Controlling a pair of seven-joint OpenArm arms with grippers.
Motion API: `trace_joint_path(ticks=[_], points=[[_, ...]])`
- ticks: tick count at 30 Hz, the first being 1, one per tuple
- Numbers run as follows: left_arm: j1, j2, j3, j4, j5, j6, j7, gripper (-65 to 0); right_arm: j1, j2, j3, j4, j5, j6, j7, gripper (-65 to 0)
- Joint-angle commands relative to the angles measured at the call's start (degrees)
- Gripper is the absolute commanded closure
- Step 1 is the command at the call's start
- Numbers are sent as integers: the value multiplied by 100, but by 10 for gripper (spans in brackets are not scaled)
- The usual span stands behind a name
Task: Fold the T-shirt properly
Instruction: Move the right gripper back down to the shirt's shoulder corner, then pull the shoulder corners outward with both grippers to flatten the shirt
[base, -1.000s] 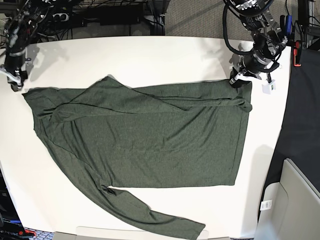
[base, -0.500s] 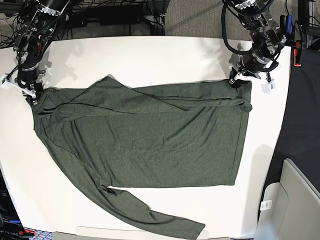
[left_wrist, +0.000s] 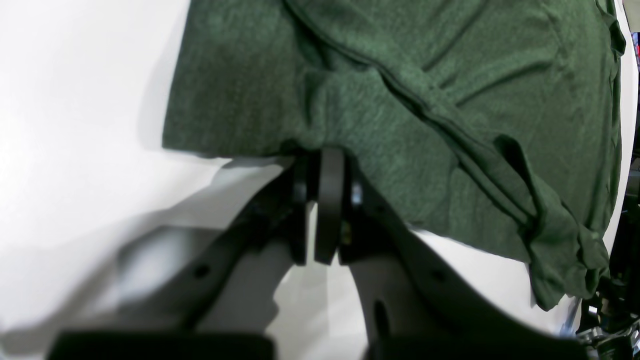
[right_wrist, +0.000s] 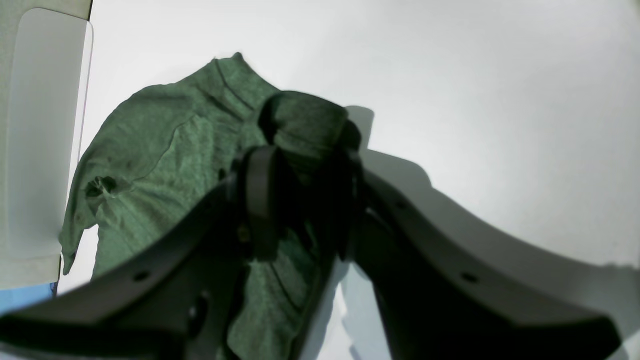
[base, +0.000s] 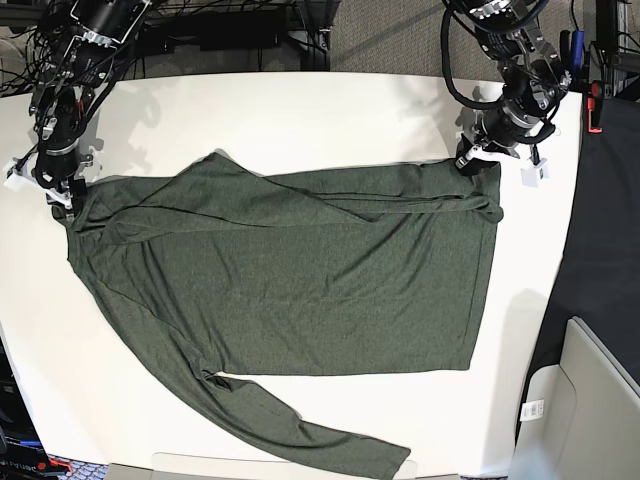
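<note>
The dark olive T-shirt (base: 300, 270) lies spread on the white table (base: 300, 110). One long sleeve (base: 320, 435) trails to the front edge, and the other is folded across the shirt's top. My left gripper (base: 468, 162) is shut on the shirt's far right hem corner. The left wrist view shows its jaws (left_wrist: 324, 150) pinched on the fabric edge (left_wrist: 400, 75). My right gripper (base: 62, 192) is at the shirt's far left end. The right wrist view shows it (right_wrist: 305, 150) closing on a bunched fold of fabric (right_wrist: 150, 150).
A black cloth (base: 600, 250) hangs past the table's right edge. A pale bin (base: 590, 400) stands at the bottom right. Cables and dark gear line the back edge. A red item (base: 596, 105) sits at the far right.
My right gripper has moved from bare table at the far left onto the shirt's left end and is closing on it, pushing that edge slightly inward. My left gripper has kept its hold.
</note>
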Motion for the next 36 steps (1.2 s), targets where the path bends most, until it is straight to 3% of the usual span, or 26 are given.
trace_joint_path(ticks=[1,4,11,36], points=[[-20,-19,3,76,41,15,38,0,-15,36,7,24,11,-102,-165,-126],[-20,-19,3,76,41,15,38,0,-24,36,7,60,19,-93,-262,-1],[6,-19,12,454,41,15,99,0,-358,62,51,490,46,-66,-323,0],[1158,-54,21,1492,41,7,187,0,-2063,168,570,1343,1294,-58,-323,0]])
